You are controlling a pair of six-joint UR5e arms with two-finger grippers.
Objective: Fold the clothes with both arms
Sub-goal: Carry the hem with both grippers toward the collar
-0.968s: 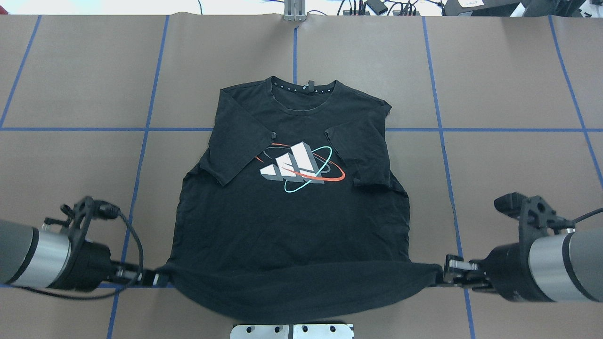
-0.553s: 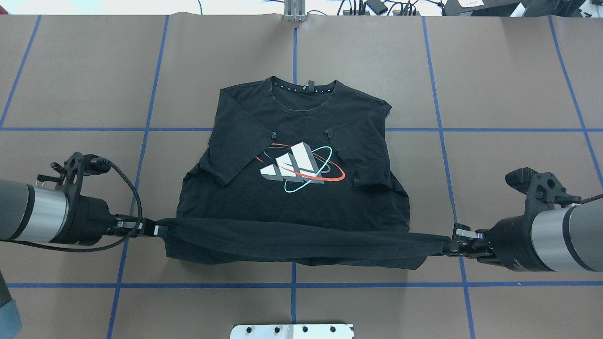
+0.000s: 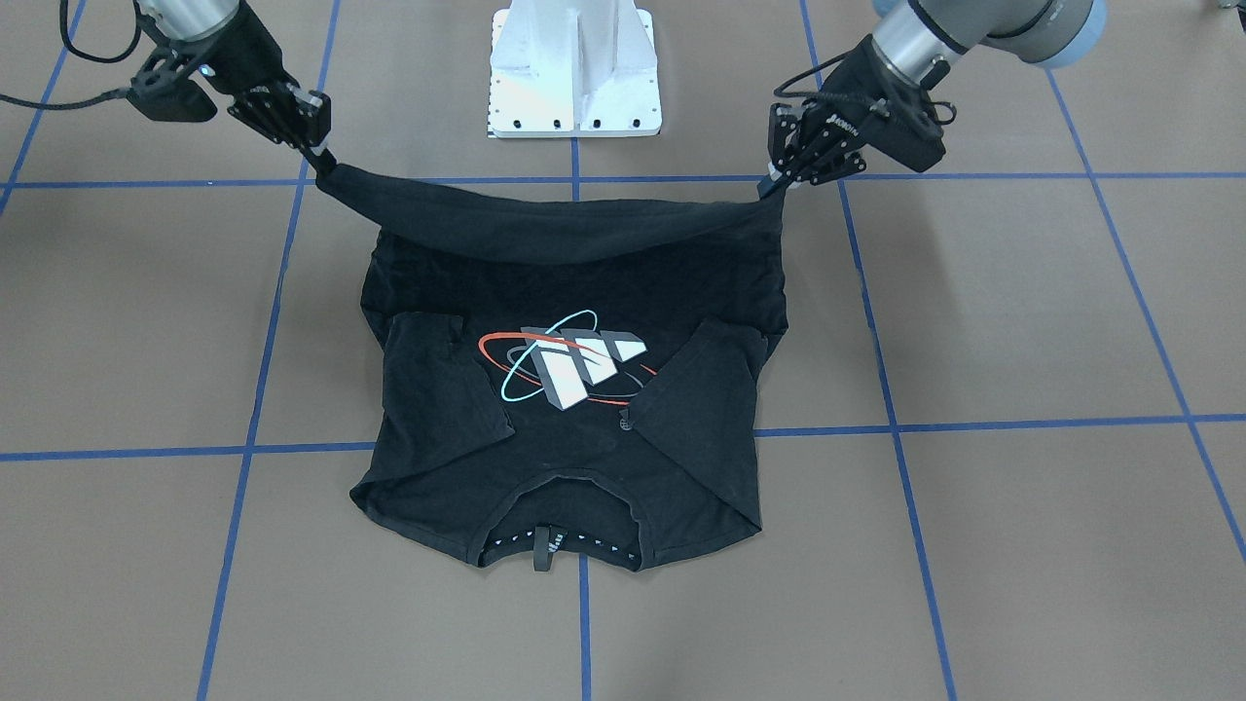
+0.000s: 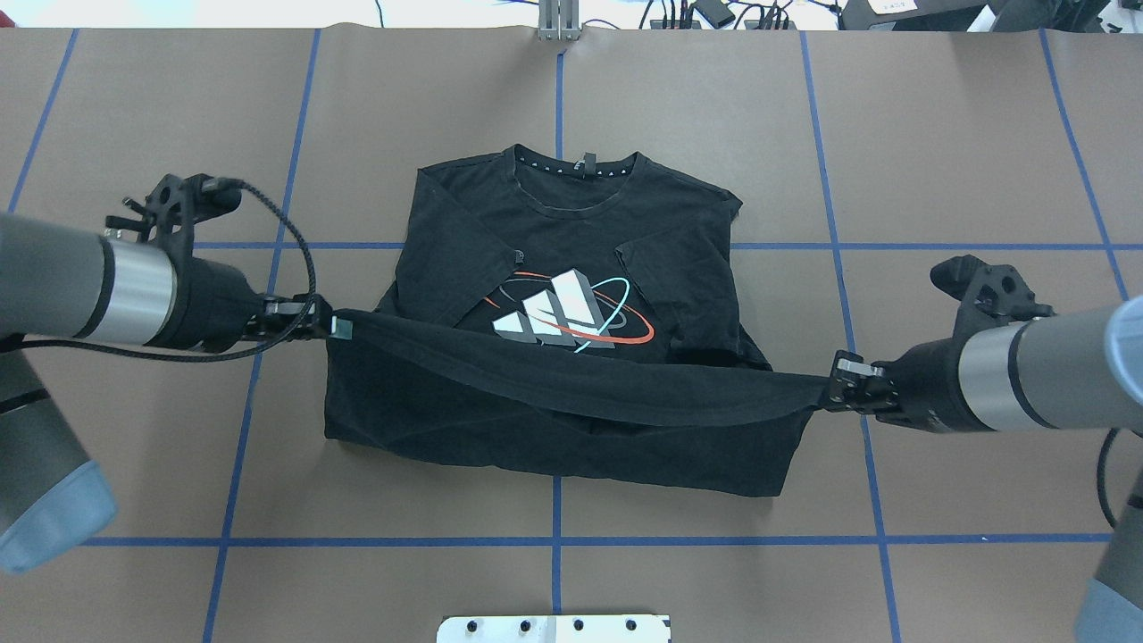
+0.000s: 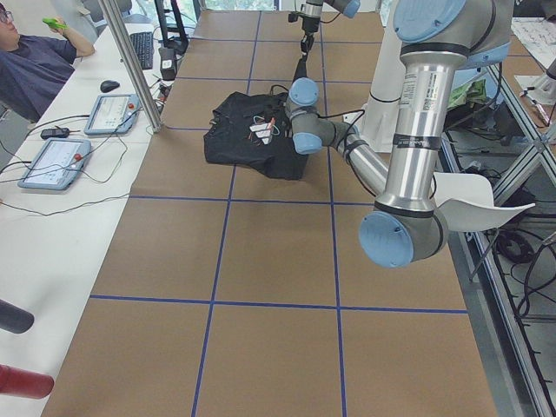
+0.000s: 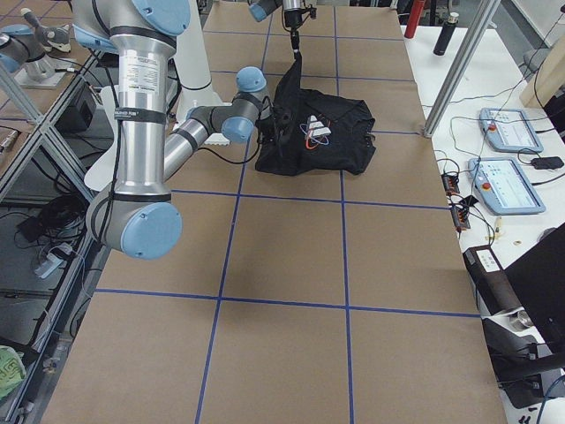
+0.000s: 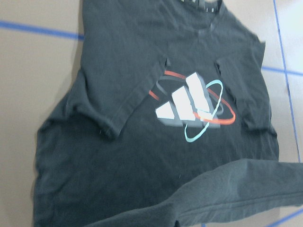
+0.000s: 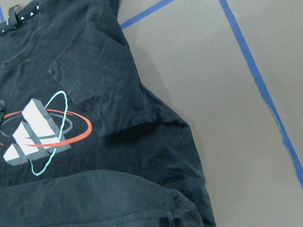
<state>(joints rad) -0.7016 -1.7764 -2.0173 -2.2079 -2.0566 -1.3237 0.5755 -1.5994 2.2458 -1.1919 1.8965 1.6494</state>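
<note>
The black T-shirt (image 4: 571, 205) lies logo side up on the brown table, collar far from the robot, both sleeves folded inward. Its grey-white logo (image 4: 571, 317) shows just beyond the lifted hem (image 4: 580, 384). My left gripper (image 4: 332, 328) is shut on the hem's left corner. My right gripper (image 4: 829, 391) is shut on the hem's right corner. The hem hangs stretched between them above the shirt's lower half. In the front-facing view the left gripper (image 3: 779, 185) and right gripper (image 3: 321, 161) hold the same raised band. The left wrist view shows the logo (image 7: 194, 106).
The white bolted pedestal (image 3: 574, 68) stands at the robot's side of the table, close behind the shirt. Blue tape lines (image 4: 554, 540) grid the brown surface. Tablets (image 5: 61, 161) and a seated person (image 5: 30, 61) are at the bench beyond the table's far edge.
Both grippers have carried the hem away from the robot, from the near table edge to just below the logo. The left one has gone further than the right.
</note>
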